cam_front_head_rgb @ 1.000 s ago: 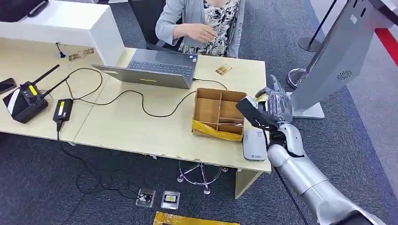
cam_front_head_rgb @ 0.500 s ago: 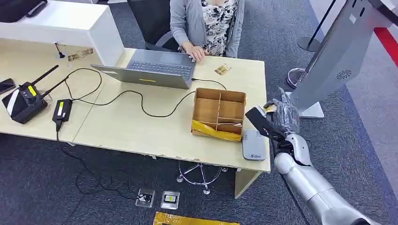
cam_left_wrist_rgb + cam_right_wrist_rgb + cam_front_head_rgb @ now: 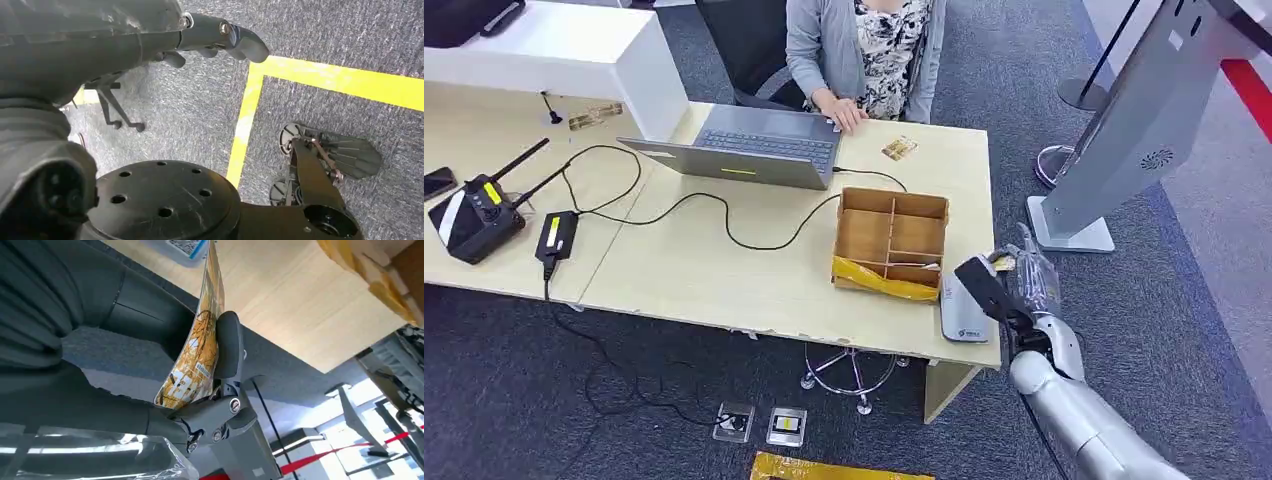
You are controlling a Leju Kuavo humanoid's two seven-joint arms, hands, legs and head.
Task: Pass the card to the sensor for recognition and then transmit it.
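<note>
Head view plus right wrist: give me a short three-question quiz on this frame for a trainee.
1. True or false: the right hand holds the card.
2. The sensor lies: A) inside the box, B) on the desk beside the box, C) on the floor.
3. What rests on the laptop?

Key: 1 true, the card is pinched between thumb and fingers. 2 B, at the desk's corner. 3 the person's hand.

Glossy printed card (image 3: 197, 347); pale wood-grain desk (image 3: 724, 270); cardboard box (image 3: 891, 240).
</note>
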